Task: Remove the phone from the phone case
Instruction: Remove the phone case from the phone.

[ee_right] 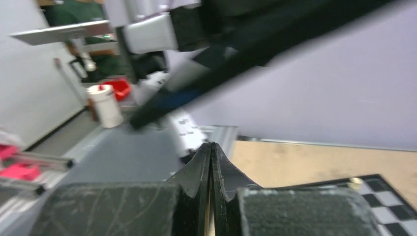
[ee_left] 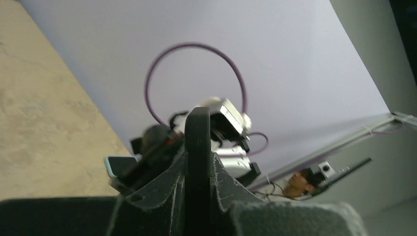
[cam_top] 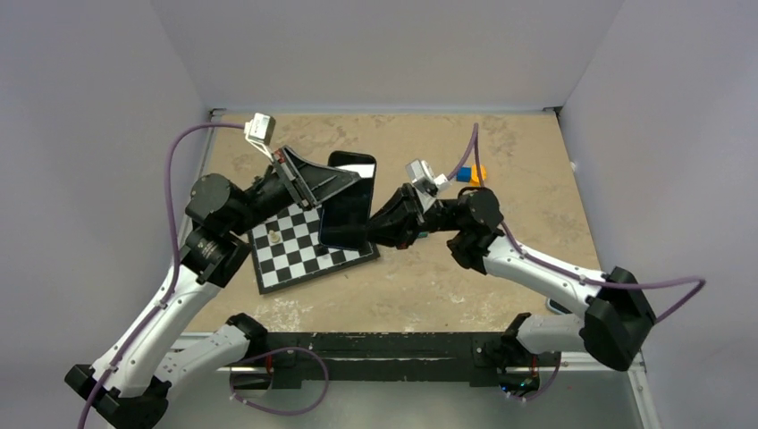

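Note:
My left gripper (cam_top: pixel 342 184) is shut on the black phone, still in its case (cam_top: pixel 350 204), and holds it tilted above the checkered board. No camera holes show from here. In the left wrist view its black edge (ee_left: pixel 198 132) stands upright between my jaws (ee_left: pixel 198 164). My right gripper (cam_top: pixel 375 230) is shut and empty beside the case's lower right edge. In the right wrist view its pads (ee_right: pixel 211 147) meet with a hair-thin gap. Another thing (ee_left: pixel 119 164), black face with a light-blue rim, lies on the table behind the right arm. A pale sliver (cam_top: pixel 557 307) may be it.
A black-and-white checkered board (cam_top: pixel 308 253) lies under the case with a small piece (cam_top: pixel 273 238) on it; its corner shows in the right wrist view (ee_right: pixel 386 196). Blue and orange blocks (cam_top: pixel 473 174) sit at the back right. Walls enclose the table on three sides.

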{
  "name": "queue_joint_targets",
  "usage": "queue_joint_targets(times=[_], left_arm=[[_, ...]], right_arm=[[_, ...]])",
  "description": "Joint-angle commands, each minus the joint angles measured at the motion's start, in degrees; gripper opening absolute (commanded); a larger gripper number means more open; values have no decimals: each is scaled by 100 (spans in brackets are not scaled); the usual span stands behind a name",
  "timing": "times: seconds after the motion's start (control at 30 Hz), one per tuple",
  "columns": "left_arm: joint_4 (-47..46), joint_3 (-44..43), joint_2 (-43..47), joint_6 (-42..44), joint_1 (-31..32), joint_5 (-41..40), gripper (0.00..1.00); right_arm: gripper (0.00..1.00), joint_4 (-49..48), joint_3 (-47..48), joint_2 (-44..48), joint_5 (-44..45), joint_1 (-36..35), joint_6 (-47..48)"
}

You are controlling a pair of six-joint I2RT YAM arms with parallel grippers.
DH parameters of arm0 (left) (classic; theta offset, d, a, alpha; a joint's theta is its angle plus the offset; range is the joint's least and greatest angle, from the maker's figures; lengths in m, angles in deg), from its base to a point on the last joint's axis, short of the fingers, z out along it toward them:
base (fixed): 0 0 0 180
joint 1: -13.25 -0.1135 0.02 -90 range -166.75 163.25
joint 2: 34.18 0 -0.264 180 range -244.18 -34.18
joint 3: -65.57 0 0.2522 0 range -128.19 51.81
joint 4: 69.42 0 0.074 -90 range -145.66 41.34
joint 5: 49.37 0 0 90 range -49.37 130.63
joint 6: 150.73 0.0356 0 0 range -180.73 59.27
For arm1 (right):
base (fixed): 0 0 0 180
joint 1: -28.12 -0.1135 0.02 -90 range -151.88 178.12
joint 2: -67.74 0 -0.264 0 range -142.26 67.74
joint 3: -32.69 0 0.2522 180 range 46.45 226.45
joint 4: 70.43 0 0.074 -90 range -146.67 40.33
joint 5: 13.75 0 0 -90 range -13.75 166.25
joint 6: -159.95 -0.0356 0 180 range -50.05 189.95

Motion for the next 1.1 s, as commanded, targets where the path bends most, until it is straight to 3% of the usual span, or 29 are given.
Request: queue_joint_targets(times=[0.0, 0.1, 0.23, 0.3, 0.37, 0.5, 0.7, 0.83, 1.07], left_arm=[[-878, 91, -8, -1546, 168, 1035, 0], [-1052, 214, -4, -1628, 172, 1012, 0], [-575, 44, 100, -814, 149, 701, 0], [201, -182, 213, -69, 148, 296, 0], [751, -307, 363, 537, 143, -134, 0], [961, -280, 453, 1065, 143, -617, 0], [685, -254, 212, 1017, 148, -604, 0], [330, -101, 142, 774, 148, -506, 0], [156, 28, 133, 568, 143, -417, 0]], right_arm=[[0, 74, 508, -655, 706, 304, 1172], [0, 173, 716, -698, 892, 314, 1154], [0, 1007, 716, -533, 1083, 312, 976], [12, 1237, 434, -325, 1078, 289, 665], [31, 1185, -44, 45, 1095, 202, 364], [54, 1313, -515, 679, 1104, -54, -139], [59, 465, -453, 737, 678, -310, -977], [58, 498, -208, 550, 639, -340, -1109], [37, -39, -212, 249, 554, -364, -1327]])
